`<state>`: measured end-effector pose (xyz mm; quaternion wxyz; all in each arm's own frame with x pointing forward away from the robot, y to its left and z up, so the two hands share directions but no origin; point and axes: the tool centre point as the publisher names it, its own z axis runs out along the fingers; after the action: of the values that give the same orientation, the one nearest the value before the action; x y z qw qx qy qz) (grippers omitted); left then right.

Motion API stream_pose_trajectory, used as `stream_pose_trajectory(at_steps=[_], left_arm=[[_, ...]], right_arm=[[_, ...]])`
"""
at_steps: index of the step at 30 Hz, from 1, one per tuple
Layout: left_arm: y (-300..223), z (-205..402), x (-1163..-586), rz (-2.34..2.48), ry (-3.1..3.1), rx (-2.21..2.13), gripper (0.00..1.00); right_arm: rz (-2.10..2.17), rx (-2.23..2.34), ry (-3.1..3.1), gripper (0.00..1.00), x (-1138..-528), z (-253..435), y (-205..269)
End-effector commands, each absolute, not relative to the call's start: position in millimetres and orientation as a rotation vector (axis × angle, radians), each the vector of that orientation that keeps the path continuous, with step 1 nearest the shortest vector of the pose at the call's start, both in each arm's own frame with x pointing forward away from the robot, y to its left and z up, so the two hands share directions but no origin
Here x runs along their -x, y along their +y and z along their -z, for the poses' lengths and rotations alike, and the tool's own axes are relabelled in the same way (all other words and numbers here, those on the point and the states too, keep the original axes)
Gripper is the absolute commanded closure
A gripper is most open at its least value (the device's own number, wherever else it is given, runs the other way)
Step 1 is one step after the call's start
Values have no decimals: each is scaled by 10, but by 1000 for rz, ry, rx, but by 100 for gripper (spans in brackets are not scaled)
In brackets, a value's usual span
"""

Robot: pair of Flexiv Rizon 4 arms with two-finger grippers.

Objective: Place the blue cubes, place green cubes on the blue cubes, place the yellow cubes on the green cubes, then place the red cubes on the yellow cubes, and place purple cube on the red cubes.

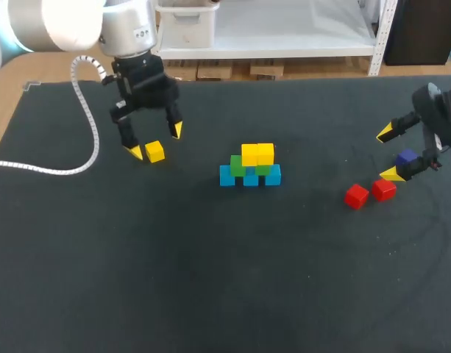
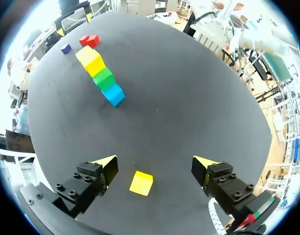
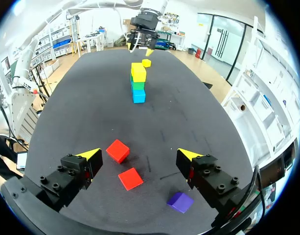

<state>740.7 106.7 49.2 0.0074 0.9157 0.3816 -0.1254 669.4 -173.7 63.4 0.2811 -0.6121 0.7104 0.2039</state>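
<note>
Roughly midway, by my reading.
Counter: black, carries everything.
Left claw: spread wide, low over the counter, holding nothing.
Right claw: likewise spread, and empty.
Stack: well ahead of both claws, roughly between them. It has blue cubes in a bottom row, green cubes on them, and two yellow cubes on the green. Those layers look placed.
Loose yellow cube: on the counter between the left claw's open fingers, touching neither. Probably the next to go up, so the yellow layer seems unfinished.
Red cubes: two, near each other on the counter, between and just ahead of the right claw's fingers, untouched.
Purple cube: close beside one finger of the right claw, apart from the reds. I cannot tell whether it touches the finger.
Left to do: the last yellow, both reds, then purple on top.
</note>
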Motion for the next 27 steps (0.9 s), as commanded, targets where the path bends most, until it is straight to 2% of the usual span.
stream_pose_trajectory(at_steps=[1, 27], left_arm=[[1099, -400, -7450, 389, 1187, -2870, 0], [1228, -120, -7822, 303, 1103, -2959, 0]], right_arm=[[-547, 1640, 1902, 0, -6693, -630, -1738], [-547, 1640, 1902, 0, -6693, -630, -1738]])
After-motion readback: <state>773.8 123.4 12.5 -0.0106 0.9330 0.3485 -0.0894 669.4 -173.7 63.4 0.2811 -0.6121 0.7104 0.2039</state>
